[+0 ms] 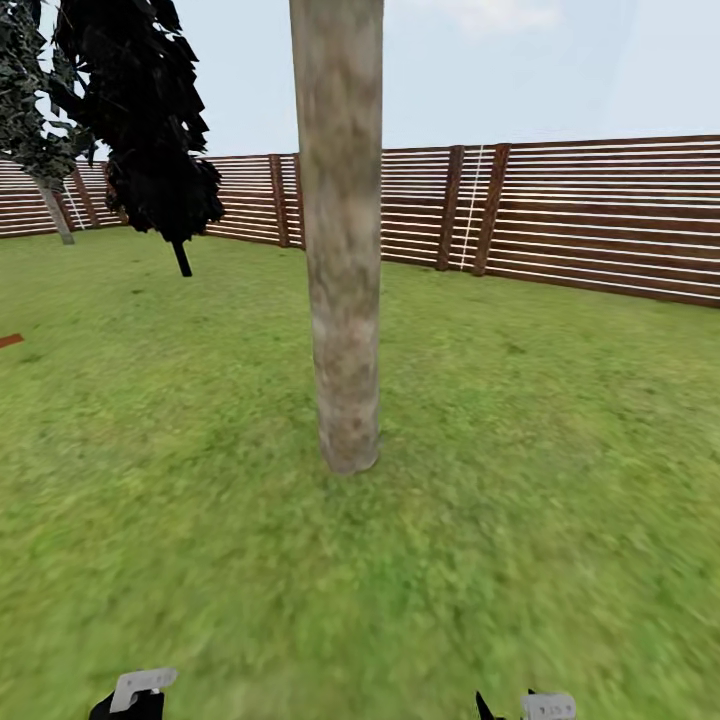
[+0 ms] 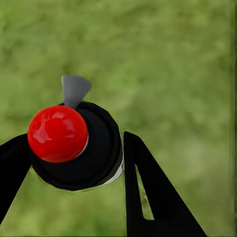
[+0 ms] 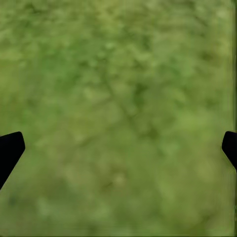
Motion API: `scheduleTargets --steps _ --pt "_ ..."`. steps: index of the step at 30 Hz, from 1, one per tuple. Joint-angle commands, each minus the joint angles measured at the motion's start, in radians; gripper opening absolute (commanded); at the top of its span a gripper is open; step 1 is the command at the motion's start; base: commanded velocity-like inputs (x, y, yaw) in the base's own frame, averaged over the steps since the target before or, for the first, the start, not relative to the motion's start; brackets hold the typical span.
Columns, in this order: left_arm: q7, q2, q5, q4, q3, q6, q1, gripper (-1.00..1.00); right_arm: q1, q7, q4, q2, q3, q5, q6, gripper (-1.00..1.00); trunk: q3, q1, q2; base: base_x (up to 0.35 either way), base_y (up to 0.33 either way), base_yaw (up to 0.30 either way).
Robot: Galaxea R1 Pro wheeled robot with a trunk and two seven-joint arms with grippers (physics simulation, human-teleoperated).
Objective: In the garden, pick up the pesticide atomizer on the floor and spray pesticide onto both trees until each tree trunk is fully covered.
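Note:
A pale grey-tan mottled tree trunk [image 1: 340, 230] rises from the lawn right in front of me, narrowing toward its base. No whitish specks show on its bark. The second tree [image 1: 45, 170] stands far back at the left by the fence, its thin trunk leaning. In the left wrist view the black atomizer [image 2: 79, 145] with its red top sits between the two black fingers [image 2: 148, 192] of my left gripper [image 2: 74, 163], which is shut on it. My right gripper [image 3: 118, 148] hangs open over bare grass, its fingertips wide apart.
A near-black cypress-like tree [image 1: 150, 130] stands left of the trunk, farther back. A brown slat fence [image 1: 560, 215] closes the lawn behind. A small brown strip [image 1: 10, 341] lies at the far left edge. Grass spreads all around the trunk.

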Motion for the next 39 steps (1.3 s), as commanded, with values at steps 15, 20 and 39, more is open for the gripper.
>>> scheduleTargets --steps 15,20,39 --pt "-0.415 0.007 -0.312 -0.132 -0.124 0.02 -0.075 -1.0 -0.078 0.008 -0.199 0.002 0.469 0.001 0.046 1.0 0.0 0.0 0.0 0.055 -0.031 0.0" --pt "-0.799 0.032 -0.45 -0.154 -0.126 0.095 -0.174 -1.0 -0.127 0.034 -0.2 0.025 0.748 -0.003 0.185 1.0 0.0 0.0 0.0 0.0 0.0 0.0" --pt "-1.024 -0.021 -0.772 -0.2 -0.127 0.196 -0.218 -1.0 -0.169 0.441 -0.255 0.055 0.844 -0.005 0.208 -1.0 0.0 0.0 0.0 0.0 0.0 0.0"
